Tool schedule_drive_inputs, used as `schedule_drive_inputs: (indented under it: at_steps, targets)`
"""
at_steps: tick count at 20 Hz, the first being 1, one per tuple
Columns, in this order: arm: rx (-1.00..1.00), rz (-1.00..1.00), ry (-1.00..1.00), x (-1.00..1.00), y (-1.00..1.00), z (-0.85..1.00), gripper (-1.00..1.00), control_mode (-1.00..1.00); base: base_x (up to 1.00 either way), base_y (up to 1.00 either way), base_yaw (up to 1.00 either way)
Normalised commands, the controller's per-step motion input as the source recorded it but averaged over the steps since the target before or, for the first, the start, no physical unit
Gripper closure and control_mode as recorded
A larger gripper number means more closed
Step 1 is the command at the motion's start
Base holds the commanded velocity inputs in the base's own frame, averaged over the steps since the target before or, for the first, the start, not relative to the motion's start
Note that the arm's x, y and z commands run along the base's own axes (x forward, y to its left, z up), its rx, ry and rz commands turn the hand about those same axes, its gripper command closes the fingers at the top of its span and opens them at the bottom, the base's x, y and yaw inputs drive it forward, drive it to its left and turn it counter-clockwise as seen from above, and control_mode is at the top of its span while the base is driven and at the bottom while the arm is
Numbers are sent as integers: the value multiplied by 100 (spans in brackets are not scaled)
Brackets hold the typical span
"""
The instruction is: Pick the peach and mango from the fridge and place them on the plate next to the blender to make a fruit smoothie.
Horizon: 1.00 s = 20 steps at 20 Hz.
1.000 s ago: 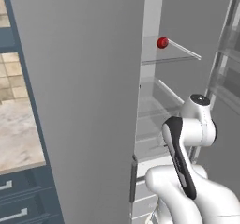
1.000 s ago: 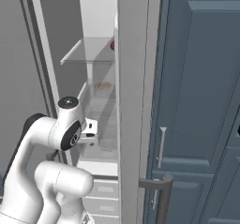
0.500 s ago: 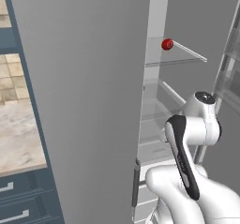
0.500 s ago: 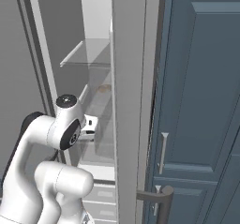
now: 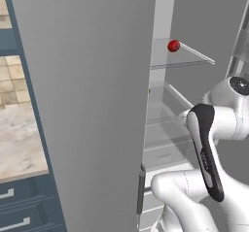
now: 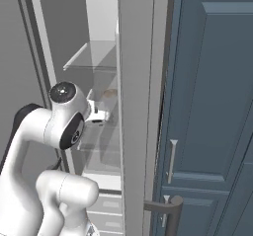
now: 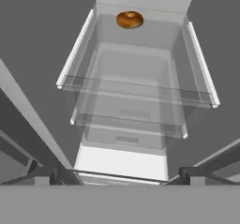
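Note:
The fridge (image 5: 204, 12) stands open, its grey doors (image 5: 87, 105) swung out to both sides. An orange-brown round fruit (image 7: 130, 19) lies at the back of a clear glass shelf (image 7: 140, 89); peach or mango, I cannot tell. The same fruit (image 6: 109, 93) appears small in the right base view. A small red round thing (image 5: 173, 45) sits on the upper shelf. My gripper (image 7: 119, 175) is open in front of the shelves, well short of the fruit, with nothing between its fingers. The plate and blender are out of view.
The right fridge door (image 6: 141, 106) stands edge-on close to my arm, with tall dark blue cabinets (image 6: 212, 106) behind it. Left of the fridge are a pale stone counter (image 5: 19, 143) and blue drawers (image 5: 19, 202). White drawers (image 7: 122, 162) sit under the glass shelves.
Both base views have shifted a little, so the camera has moved; the fridge doors now take up more of each picture. The things on the shelves have stayed put.

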Motion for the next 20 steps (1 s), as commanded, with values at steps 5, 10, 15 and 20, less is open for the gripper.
schedule_drive_inputs:
  at_steps: [5, 10, 15, 20]
  targets:
    - [0, -1, -15, 0, -13, 86, -100, -100, 0, 0, 0]
    - [0, -5, -5, 7, -6, 54, -100, -100, 0, 0, 0]
    - [0, -9, 0, 17, -3, 47, -100, -100, 0, 0, 0]
    - [0, -6, -3, 27, -11, 42, -100, -100, 0, 0, 0]
